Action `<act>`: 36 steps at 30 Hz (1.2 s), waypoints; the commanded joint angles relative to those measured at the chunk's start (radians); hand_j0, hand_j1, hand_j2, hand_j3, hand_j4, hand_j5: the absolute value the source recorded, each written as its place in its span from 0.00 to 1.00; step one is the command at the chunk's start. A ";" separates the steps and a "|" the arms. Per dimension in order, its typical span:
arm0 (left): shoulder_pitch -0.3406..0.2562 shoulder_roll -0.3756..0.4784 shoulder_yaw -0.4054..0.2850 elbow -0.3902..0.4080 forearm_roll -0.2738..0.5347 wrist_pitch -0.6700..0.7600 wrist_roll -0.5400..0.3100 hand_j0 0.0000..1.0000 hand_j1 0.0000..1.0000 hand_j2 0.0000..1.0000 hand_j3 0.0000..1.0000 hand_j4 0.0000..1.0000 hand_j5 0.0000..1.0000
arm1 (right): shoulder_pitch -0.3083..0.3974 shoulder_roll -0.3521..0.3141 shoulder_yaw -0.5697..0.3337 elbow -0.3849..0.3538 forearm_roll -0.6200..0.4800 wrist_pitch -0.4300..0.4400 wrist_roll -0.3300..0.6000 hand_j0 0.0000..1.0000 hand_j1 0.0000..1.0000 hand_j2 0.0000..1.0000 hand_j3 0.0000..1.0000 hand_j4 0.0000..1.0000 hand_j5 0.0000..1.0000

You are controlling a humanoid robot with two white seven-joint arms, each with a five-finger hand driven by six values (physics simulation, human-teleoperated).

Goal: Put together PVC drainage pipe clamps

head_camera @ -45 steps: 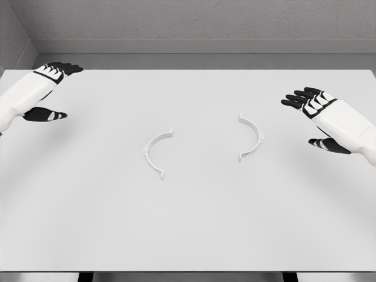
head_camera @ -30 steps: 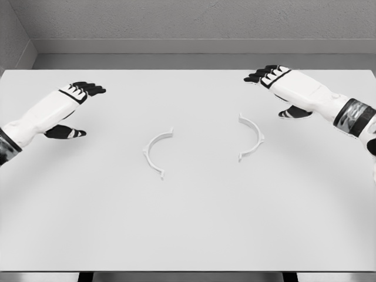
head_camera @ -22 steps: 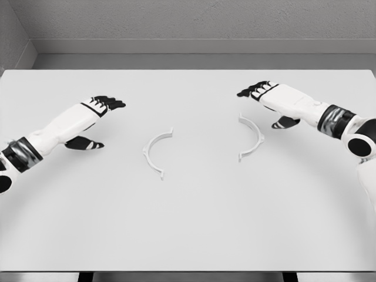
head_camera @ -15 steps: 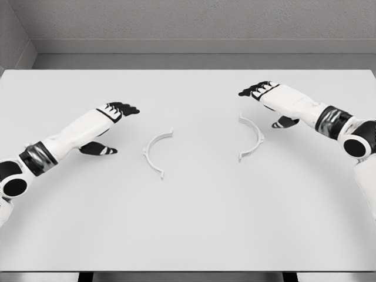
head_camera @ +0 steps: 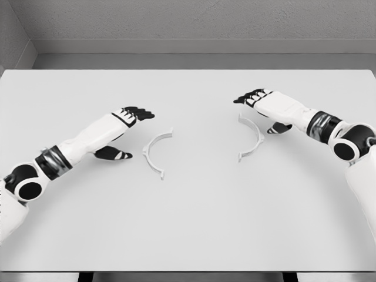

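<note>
Head view, white table (head_camera: 188, 223), grey wall (head_camera: 194, 20)

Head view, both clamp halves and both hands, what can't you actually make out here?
- Left clamp half: white on the white table; its latch detail is too small.
- Right clamp half: its far end lies just short of the right hand's fingers, so any contact is unclear.
- Left hand: its height above the table is unclear from this single view.

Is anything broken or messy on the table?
Nothing stands out. The two white clamp halves, the left clamp half and the right clamp half, lie flat and apart on the table, curves facing each other, unbroken. The left hand and right hand hover open beside them, touching neither.
</note>
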 commanded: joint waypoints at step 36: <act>0.005 -0.120 -0.036 -0.017 -0.016 0.000 0.001 1.00 1.00 1.00 1.00 1.00 1.00 | -0.031 0.024 0.062 0.004 -0.001 0.024 0.000 1.00 1.00 1.00 1.00 1.00 1.00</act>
